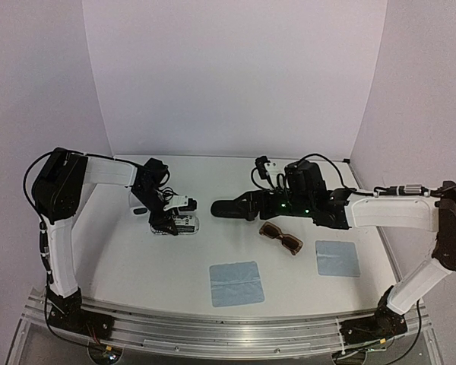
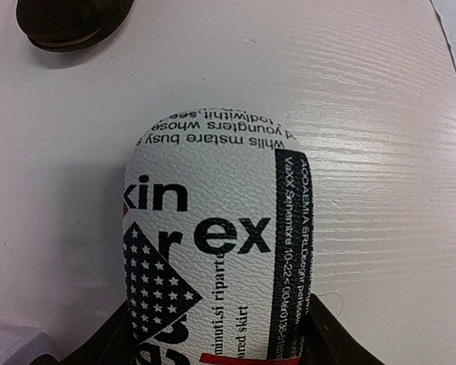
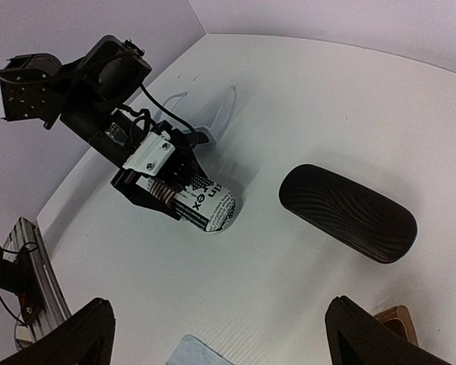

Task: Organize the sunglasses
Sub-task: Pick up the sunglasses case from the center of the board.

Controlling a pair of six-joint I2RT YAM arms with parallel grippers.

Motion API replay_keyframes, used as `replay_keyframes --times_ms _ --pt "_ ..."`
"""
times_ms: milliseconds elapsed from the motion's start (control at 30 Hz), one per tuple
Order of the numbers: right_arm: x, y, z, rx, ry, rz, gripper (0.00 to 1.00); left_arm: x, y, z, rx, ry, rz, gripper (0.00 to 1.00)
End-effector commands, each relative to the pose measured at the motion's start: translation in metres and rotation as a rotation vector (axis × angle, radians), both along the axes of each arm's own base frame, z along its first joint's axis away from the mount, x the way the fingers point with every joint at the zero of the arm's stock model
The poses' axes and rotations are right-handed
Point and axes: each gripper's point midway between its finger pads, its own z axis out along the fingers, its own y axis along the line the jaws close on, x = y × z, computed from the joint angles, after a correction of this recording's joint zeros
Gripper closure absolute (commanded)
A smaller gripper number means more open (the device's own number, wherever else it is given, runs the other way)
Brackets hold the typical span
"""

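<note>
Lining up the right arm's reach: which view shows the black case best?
Right wrist: the black case lies whole and unobstructed there. Top external shows it small, its right end lost against the right arm; left wrist catches just one end.

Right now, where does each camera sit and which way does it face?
Top external: above, behind the robot, looking down on the table; left arm and right arm show.
Left wrist: on the left arm, looking down at the printed white case; left claw hugs its sides.
Right wrist: on the right arm, facing left across the table at the black case; open right claw frames the bottom.
Shared: printed white case, in all three.
</note>
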Motion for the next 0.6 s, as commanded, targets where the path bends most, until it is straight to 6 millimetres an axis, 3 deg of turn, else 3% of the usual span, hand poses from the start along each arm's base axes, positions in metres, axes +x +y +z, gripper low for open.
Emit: replay_keyframes --times_ms 0,200,300,367,567 --pt "0.002 0.01 0.018 0.045 -0.011 0.009 0.02 -0.002 -0.006 0.019 -0.054 -0.008 -0.001 0.48" --pt "0.0 0.009 0.028 0.07 -0.016 0.013 0.02 -0.016 -0.018 0.059 -0.162 0.04 0.007 0.79" --pt "-0.004 0.01 0.049 0.101 -0.051 0.037 0.02 -0.026 -0.03 0.095 -0.268 0.107 0.028 0.92" --pt "-0.007 0.011 0.069 0.132 -0.089 0.056 0.02 -0.03 -0.038 0.134 -0.357 0.142 0.063 0.99" --pt "-0.03 0.008 0.162 0.368 -0.302 0.147 0.02 -0.067 -0.056 0.273 -0.711 0.214 0.039 1.0"
